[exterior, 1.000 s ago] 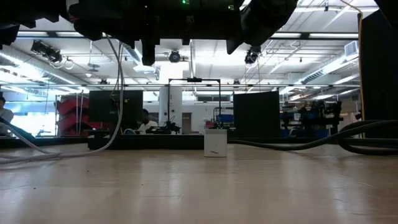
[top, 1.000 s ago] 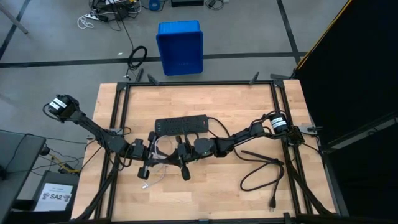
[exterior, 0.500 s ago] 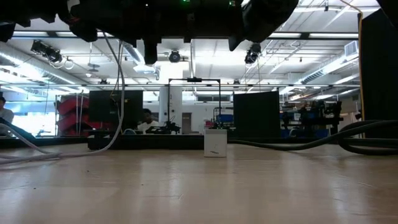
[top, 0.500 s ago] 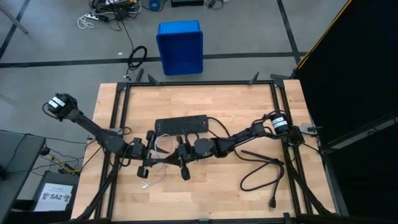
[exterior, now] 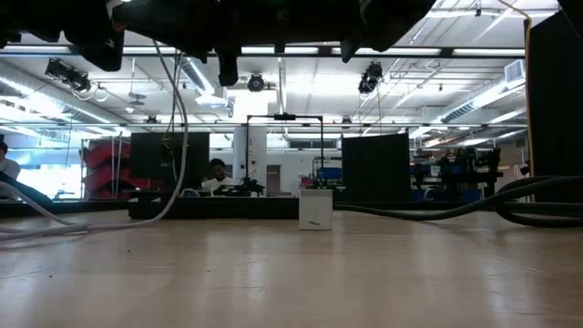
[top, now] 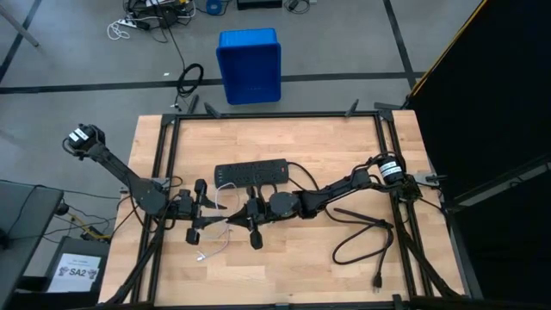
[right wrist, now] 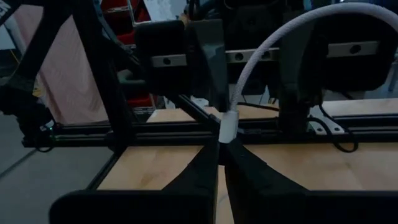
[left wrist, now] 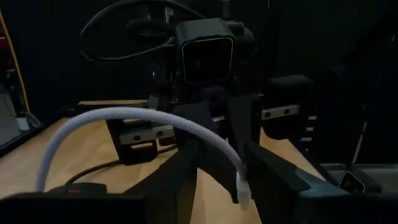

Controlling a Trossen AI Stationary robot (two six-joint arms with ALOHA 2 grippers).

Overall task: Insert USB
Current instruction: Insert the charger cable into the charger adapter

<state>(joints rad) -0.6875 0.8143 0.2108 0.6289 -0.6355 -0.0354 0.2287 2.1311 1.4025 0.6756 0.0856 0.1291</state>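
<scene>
Whitish-grey braided cable, the USB, hung in the air between the two grippers above the middle of the wooden table. In the high view it curved out from the right gripper, arched towards the left gripper, and trailed down to a small plug end lying on the boards nearer the front edge.

The right gripper's fingers were pressed together on the cable's white plug collar, and the cable rose from that pinch in a curve across the right wrist view. The plug tip itself was hidden between the fingers.

The left gripper faced the right one from just beside it. Its jaws stood partly apart, with nothing clamped between them. In the left wrist view the cable arched over the gap between its dark fingers and ended at the white plug collar, which sat against the right gripper's closed fingertips and not in the left gripper's grasp.

A black power strip lay on the table just behind both grippers. A thick black power cord lay looped on the right part of the table. A small white cube adapter stood upright on the boards in the low view.
</scene>
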